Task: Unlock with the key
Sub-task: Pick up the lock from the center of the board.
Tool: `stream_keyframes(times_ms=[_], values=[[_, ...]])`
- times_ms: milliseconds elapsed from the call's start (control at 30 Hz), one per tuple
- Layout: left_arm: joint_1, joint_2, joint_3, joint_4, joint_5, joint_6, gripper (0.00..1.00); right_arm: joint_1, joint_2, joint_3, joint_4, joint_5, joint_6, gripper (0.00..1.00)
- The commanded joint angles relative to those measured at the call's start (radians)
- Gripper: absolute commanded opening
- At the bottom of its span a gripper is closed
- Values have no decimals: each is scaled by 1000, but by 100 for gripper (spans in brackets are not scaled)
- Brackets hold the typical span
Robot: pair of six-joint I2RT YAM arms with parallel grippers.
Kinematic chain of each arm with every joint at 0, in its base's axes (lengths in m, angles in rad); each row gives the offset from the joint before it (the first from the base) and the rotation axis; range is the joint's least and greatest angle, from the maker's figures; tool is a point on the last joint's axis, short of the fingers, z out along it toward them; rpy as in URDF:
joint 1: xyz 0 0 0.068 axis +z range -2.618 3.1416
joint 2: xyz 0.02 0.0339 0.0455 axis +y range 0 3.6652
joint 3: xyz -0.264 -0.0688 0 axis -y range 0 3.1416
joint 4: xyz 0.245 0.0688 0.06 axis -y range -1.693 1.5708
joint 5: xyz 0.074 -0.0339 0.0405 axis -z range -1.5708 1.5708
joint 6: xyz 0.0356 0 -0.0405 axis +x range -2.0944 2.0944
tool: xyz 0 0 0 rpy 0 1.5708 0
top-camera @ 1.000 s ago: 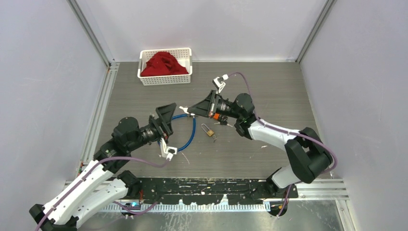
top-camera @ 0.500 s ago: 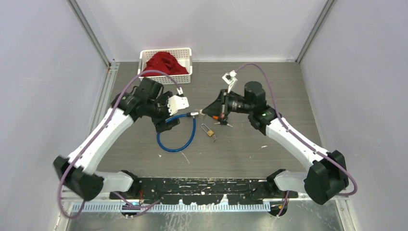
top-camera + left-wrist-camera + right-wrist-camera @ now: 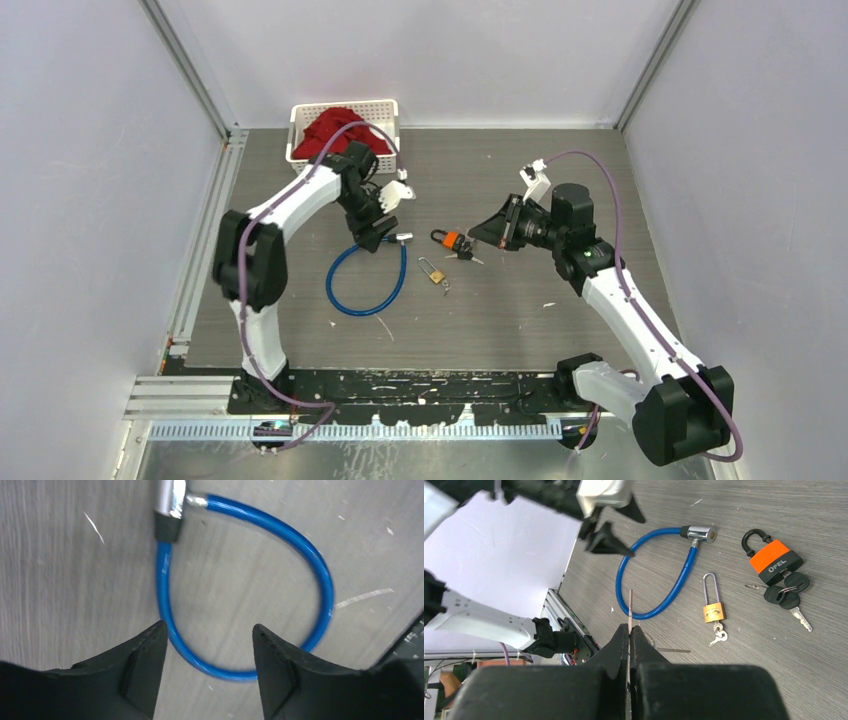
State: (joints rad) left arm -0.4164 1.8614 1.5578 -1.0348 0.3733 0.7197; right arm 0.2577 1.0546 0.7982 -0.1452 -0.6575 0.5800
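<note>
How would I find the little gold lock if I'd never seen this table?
Look at the middle of the grey table, where a blue cable lock lies in a loop. Just right of that loop sits the small brass padlock. It's gold with a thin silver shackle and tiny silver keys, unlike the orange and black padlock beside it.
</note>
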Motion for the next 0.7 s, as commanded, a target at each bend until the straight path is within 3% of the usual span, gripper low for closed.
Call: stream_keyframes(times_ms=[0,333,667], values=[[27,164,162,23,81,3,60,-4,-31,6,23,4,3,1],[32,252,126,162,150,48,56,-3,-20,12,24,-9,4,1],[-5,252,15,279,92,82,40,-4,-14,2,28,-11,6,1]])
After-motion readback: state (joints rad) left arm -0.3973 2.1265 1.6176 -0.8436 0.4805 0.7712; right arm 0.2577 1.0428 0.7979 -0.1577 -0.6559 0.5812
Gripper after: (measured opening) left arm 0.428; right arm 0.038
